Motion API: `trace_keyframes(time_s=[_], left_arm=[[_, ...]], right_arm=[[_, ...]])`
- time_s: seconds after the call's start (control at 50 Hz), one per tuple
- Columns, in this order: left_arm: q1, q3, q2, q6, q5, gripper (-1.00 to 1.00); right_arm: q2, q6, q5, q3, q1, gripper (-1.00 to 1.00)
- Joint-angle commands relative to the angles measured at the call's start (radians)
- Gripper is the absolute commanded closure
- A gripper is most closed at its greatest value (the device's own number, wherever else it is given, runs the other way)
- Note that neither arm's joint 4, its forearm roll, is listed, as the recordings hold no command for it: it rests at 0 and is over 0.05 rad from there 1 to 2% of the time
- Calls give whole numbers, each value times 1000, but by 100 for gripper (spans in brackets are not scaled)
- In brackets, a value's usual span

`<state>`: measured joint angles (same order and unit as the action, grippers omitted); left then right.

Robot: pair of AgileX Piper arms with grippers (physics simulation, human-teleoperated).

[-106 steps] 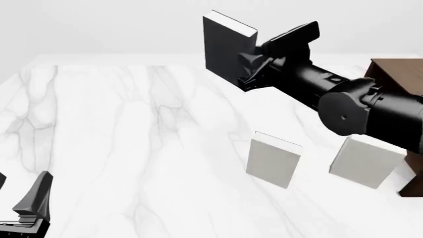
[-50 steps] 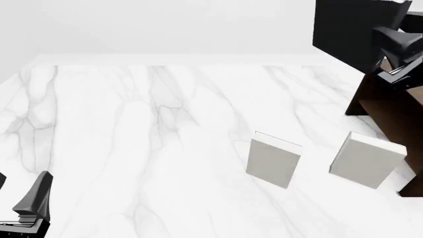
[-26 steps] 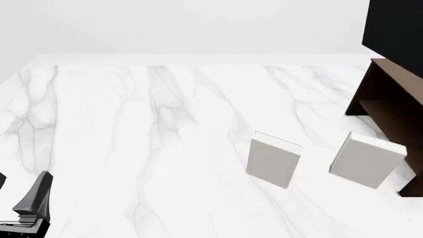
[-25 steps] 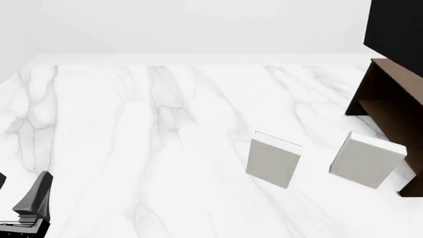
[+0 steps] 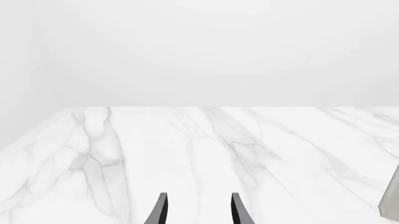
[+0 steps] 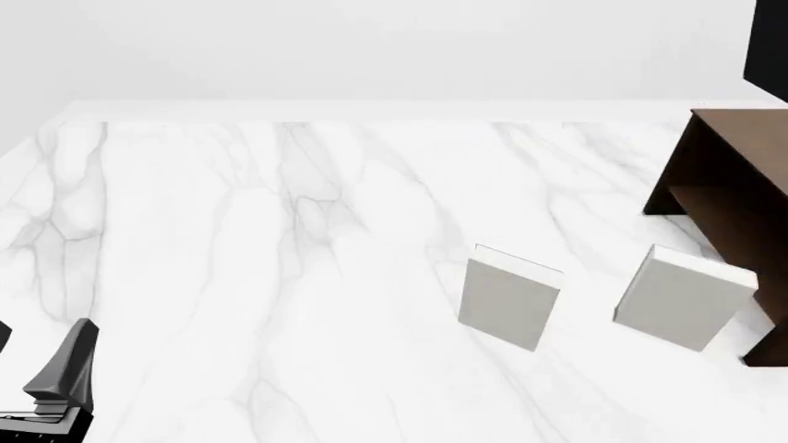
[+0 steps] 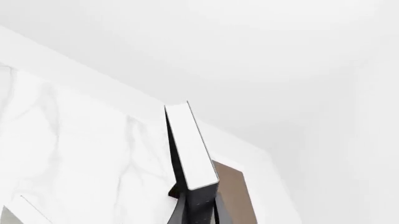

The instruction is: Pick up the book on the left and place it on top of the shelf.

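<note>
White marble bench (image 6: pixel 246 231), grey-veined, runs out to a plain pale wall.

Front view: my left end effector (image 6: pixel 62 383) sits low at the near left corner, parked, nothing by it. Two pale books (image 6: pixel 511 295) (image 6: pixel 684 297) stand upright at centre right, apart from each other. Behind the right one stands the dark brown shelf (image 6: pixel 726 185), cut off by the frame's right edge. Above its flat top, at the upper right edge, a black sliver shows: the book (image 6: pixel 770 46), in the air, not touching the shelf. My right end effector is out of this frame.

Left wrist view: my left end effector (image 5: pixel 198 210) shows two dark fingers (image 5: pixel 159 212) parted, with only bare marble between them. It holds nothing. A pale book's edge (image 5: pixel 391 205) peeks in at the side.

Right wrist view: my right end effector (image 7: pixel 196 210) is closed on the book (image 7: pixel 190 149), fingers pressed to both black covers. The book's long axis runs straight away from the fingers, its white page edge turned to the camera, its far end free. The shelf's brown top (image 7: pixel 232 196) lies just beyond and below the grip.

My judgement: the right arm alone can finish this. The book is over the shelf top, so the move is downward, and the book probably needs tipping flat.
</note>
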<state>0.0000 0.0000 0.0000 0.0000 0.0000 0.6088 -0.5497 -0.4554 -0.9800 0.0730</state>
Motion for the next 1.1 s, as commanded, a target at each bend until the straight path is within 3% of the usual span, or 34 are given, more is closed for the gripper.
trace_keyframes(time_s=[0.02,0.54,1.1], left_arm=[[0,0,0,0,0,-100],[0,0,0,0,0,-100],[0,0,0,0,0,-100]], right_arm=[[7,2,-13,-43,56,100],[48,-64,-38,-77,172,100],[150,-116,52,-51,279,100]])
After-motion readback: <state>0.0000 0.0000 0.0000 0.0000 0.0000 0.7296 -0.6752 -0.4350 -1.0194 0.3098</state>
